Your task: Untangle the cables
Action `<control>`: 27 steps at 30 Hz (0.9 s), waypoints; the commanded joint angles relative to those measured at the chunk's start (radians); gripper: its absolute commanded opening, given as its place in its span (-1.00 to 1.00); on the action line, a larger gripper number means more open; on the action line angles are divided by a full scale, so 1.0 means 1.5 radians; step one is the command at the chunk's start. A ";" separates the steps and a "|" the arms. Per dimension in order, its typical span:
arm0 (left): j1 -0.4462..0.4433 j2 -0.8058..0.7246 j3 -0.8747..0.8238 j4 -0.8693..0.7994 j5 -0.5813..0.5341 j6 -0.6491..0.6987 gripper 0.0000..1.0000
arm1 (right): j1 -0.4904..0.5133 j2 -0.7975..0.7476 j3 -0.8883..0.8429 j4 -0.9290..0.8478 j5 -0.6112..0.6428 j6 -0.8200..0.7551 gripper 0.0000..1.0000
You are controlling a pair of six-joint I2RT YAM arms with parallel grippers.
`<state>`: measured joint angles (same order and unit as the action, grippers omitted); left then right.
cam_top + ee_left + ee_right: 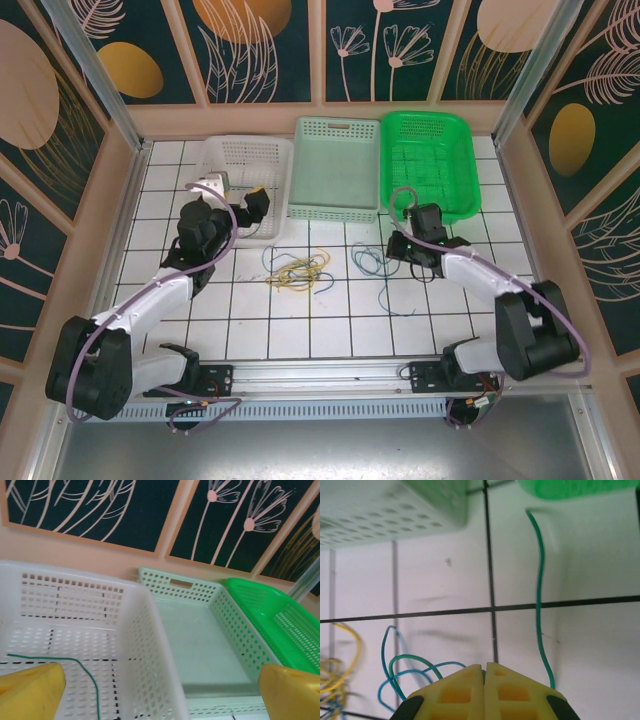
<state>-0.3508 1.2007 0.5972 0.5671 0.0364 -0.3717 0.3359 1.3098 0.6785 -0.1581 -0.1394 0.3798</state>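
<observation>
The right gripper (483,677) is seen with its yellow fingertips pressed flat together, low over the white tiled table (440,580). Whether any wire is pinched between them cannot be told. A thin teal wire (540,580) is seen just beside the gripper's right finger, stretched toward the bright green plastic basket (570,487) at the table's far edge. Thin blue and teal loops (395,675) are partly hidden under the other finger, and a yellow tangle (335,680) is found just past them.

The left gripper (160,692) is held with its yellow fingers (30,692) spread wide and nothing between them, above the white perforated plastic basket (75,595) near the table's far left corner. A thin dark green wire (75,662) is seen lying on that basket's floor. A mint-green perforated basket (165,577) is set between the white and bright green ones, touching the white.
</observation>
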 commanded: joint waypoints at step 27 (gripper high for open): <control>-0.257 0.324 0.216 0.044 0.399 0.068 0.46 | 0.034 -0.284 -0.027 -0.016 0.014 -0.046 -1.00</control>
<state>-0.7246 1.6596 0.8818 0.5812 0.5575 -0.2569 0.3981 0.9100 0.6670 -0.2474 -0.1028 0.2836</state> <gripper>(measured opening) 0.733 0.048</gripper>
